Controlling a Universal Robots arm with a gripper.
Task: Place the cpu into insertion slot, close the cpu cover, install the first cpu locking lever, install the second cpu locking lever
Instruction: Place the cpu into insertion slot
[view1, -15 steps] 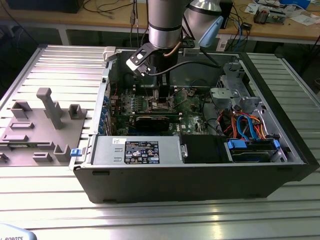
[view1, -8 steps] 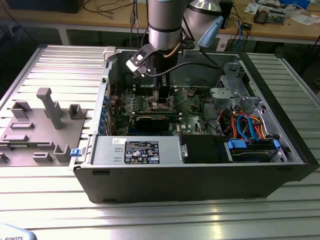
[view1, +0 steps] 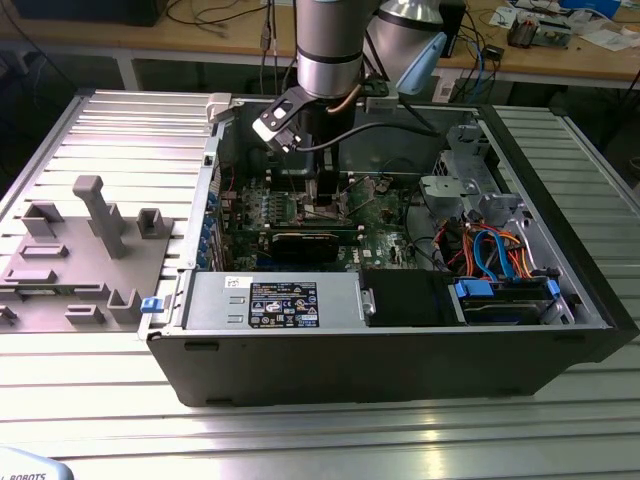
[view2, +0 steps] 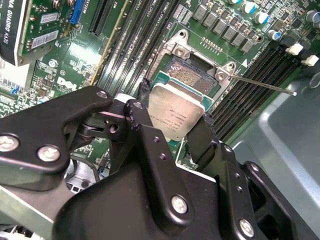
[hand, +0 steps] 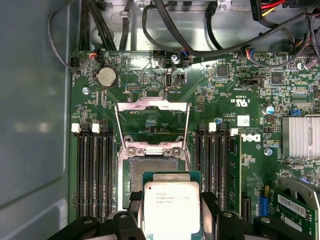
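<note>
- Second wrist view: the end effector (view2: 176, 106) is clenched on the cpu (view2: 175, 114), with its black fingers (view2: 142, 97) pressing two opposite edges.
- The cpu, silvery face showing, hangs over one side of the insertion slot (view2: 192, 75); part of the slot's dark centre is uncovered.
- In the first wrist view, the cpu cover (hand: 152, 105) is swung open beyond the slot.
- A thin metal lever (view2: 265, 85) juts out beside the slot.
- In the exterior view, the arm (view1: 328, 45) reaches down into the open computer case (view1: 400, 350) on the table (view1: 300, 440).
</note>
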